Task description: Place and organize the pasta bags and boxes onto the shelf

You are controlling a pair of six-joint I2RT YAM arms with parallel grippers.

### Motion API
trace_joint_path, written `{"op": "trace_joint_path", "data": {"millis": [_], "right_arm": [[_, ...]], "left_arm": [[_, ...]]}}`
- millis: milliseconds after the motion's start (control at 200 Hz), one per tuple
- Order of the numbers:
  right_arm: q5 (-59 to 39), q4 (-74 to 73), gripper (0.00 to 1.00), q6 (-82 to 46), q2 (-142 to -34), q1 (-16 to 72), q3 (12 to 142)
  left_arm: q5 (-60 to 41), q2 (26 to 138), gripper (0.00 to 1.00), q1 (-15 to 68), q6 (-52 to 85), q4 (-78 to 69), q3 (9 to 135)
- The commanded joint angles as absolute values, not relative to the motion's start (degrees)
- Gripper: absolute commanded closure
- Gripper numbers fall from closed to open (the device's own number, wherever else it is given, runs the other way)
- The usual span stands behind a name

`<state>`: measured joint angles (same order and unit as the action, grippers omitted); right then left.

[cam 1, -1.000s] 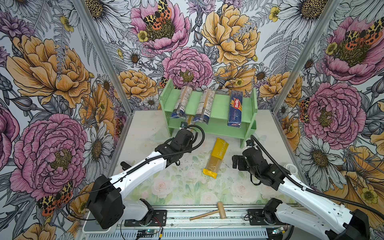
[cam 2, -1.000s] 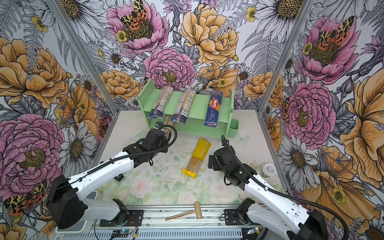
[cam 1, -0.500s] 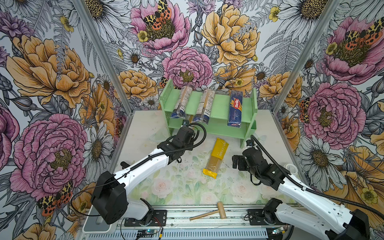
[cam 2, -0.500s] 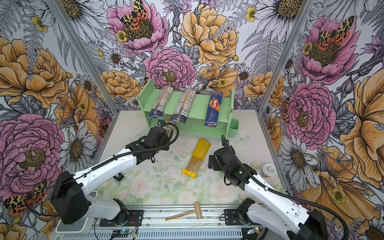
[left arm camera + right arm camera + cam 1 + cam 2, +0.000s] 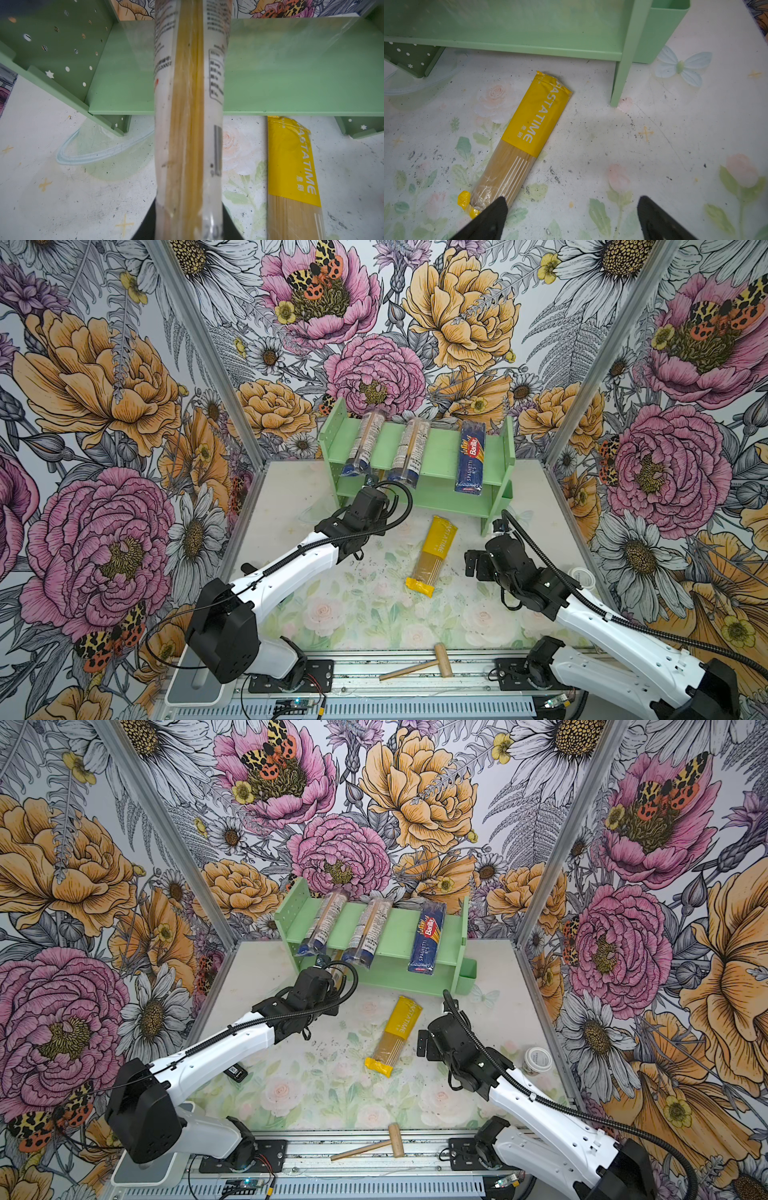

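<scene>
The mint-green shelf (image 5: 442, 448) (image 5: 401, 932) stands at the back. Its top tier bears two clear blue-ended bags (image 5: 363, 443) (image 5: 409, 448) and a dark blue Barilla box (image 5: 471, 458). My left gripper (image 5: 376, 487) (image 5: 188, 228) is shut on a clear spaghetti bag (image 5: 189, 124), whose far end reaches over the lower tier (image 5: 291, 72). A yellow bag (image 5: 436, 556) (image 5: 399, 1031) (image 5: 537, 118) lies slanted on the table in front of the shelf. My right gripper (image 5: 471, 568) (image 5: 572, 199) hovers open just right of the yellow bag's near end, holding nothing.
A small wooden mallet (image 5: 419, 664) lies on the front rail. A white round jar (image 5: 582, 577) sits by the right wall. A green bin (image 5: 467, 973) hangs on the shelf's right side. A small black object (image 5: 235, 1073) lies under the left arm.
My left arm has pushed forward toward the shelf, carrying the clear bag closer to the lower tier. The right arm and the yellow bag have not moved.
</scene>
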<state>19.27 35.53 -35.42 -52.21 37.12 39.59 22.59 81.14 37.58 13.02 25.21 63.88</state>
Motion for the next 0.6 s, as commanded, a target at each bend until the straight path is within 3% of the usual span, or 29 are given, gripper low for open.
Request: {"op": "trace_joint_path", "data": {"millis": [0, 596], "right_arm": [[20.43, 35.24, 0.0, -34.82, -51.94, 36.65, 39.99], [20.39, 35.24, 0.0, -34.59, -51.75, 36.39, 39.99]], "left_arm": [[23.29, 80.63, 1.0, 37.09, 11.98, 16.08, 68.07], [21.8, 83.38, 1.0, 35.99, 11.91, 15.56, 69.32]]}}
